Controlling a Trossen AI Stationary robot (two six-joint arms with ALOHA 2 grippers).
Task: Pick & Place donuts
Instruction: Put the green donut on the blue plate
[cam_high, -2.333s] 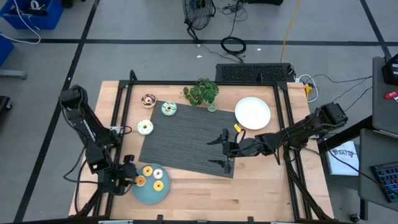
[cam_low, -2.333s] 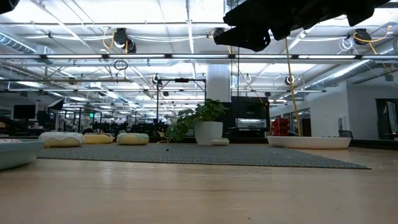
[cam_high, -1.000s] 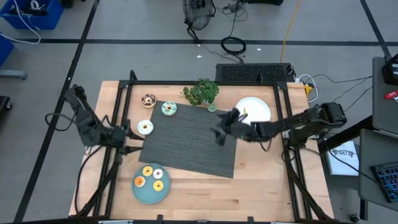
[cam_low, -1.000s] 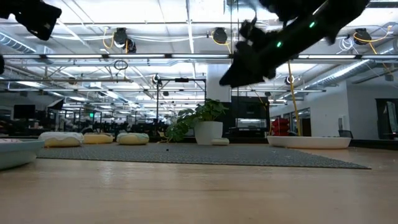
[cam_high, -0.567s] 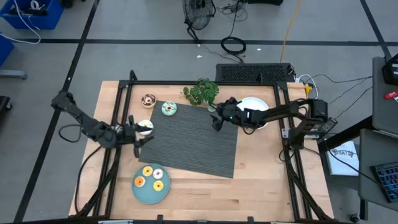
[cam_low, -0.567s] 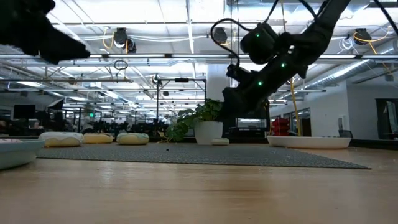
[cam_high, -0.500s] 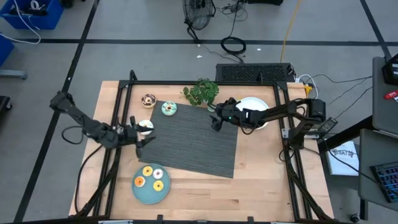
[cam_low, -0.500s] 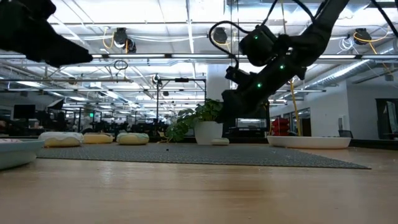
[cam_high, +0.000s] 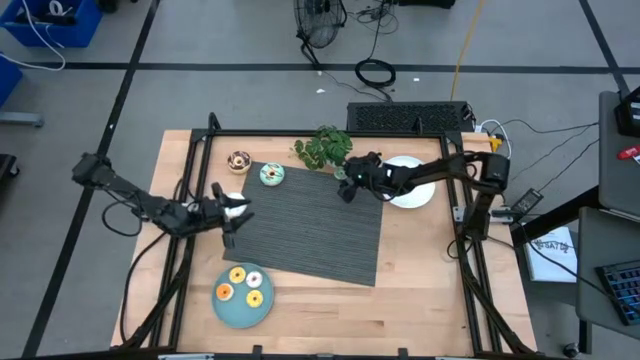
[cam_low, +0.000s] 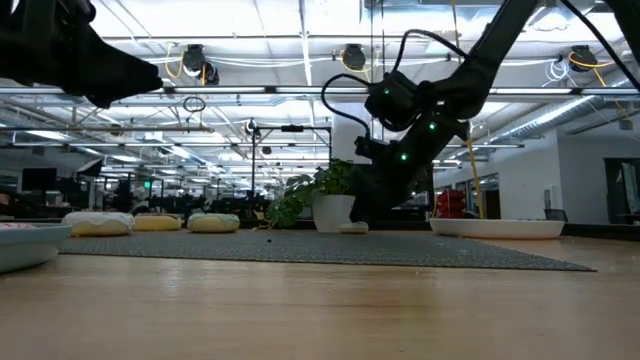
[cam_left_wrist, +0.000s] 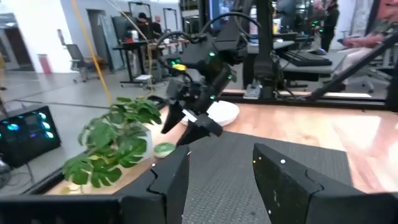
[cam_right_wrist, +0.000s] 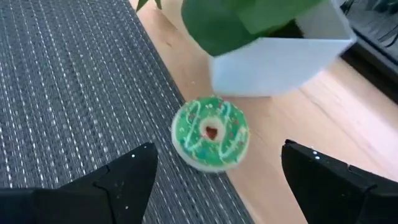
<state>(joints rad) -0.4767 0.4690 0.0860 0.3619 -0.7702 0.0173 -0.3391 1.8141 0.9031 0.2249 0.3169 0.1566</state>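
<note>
donuts (cam_high: 246, 285) – eight: four on teal plate (cam_high: 232, 310) | right gripper (cam_high: 346, 187) spread | left gripper (cam_high: 226, 213) parted, empty

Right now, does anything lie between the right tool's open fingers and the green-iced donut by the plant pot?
No. In the right wrist view the green-iced donut lies unobstructed ahead of the right tool, half on the dark woven mat.

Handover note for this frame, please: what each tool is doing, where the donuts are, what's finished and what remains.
Right tool: open, empty, hovering over the green donut beside the plant pot at the mat's far edge.
Left tool: jaws apart, empty, over the white-iced donut at the mat's left edge.
Done: four donuts on the teal plate.
Left: the green donut, the white-iced one, the teal donut and brown donut. White plate holds none.
</note>
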